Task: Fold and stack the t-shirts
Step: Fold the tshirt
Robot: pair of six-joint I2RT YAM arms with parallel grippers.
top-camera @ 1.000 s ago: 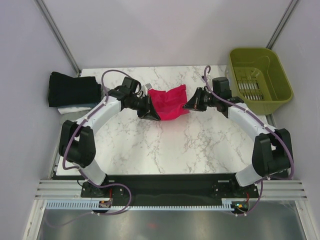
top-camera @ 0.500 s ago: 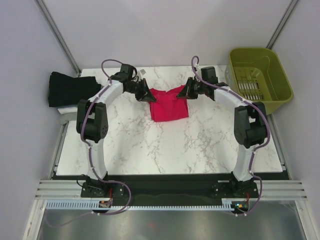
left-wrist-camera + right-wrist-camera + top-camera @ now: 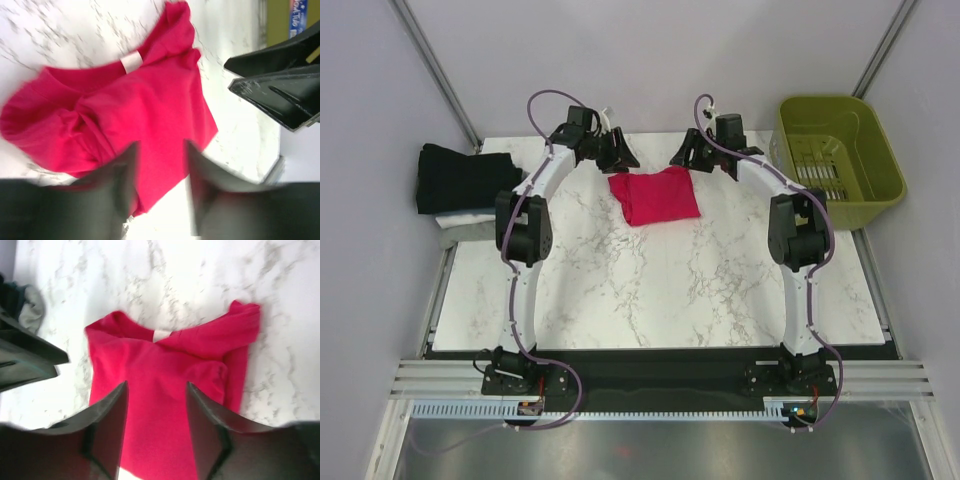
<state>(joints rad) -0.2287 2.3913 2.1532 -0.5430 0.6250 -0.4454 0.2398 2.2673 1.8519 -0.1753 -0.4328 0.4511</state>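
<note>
A crimson-pink t-shirt point(image 3: 653, 196) lies folded on the marble table point(image 3: 650, 280) near its far edge, collar tag up. My left gripper point(image 3: 626, 159) hangs just beyond the shirt's far-left corner, open with nothing between its fingers. My right gripper point(image 3: 678, 160) hangs just beyond the far-right corner, open and empty too. The left wrist view shows the shirt point(image 3: 125, 115) past my left gripper point(image 3: 160, 152), and the right wrist view shows the shirt point(image 3: 165, 385) past my right gripper point(image 3: 156, 390). A folded black t-shirt point(image 3: 465, 178) rests on white and grey ones point(image 3: 460, 222) at the far left.
An olive-green plastic basket point(image 3: 840, 150) stands off the table's far right corner. Both arms stretch up along the table's left and right sides. The two grippers face each other closely above the far edge.
Both grippers were shut on the crimson shirt's corners, carried them toward the far edge, and have now opened and let go. The shirt lies folded but rumpled along its far edge and left side.
</note>
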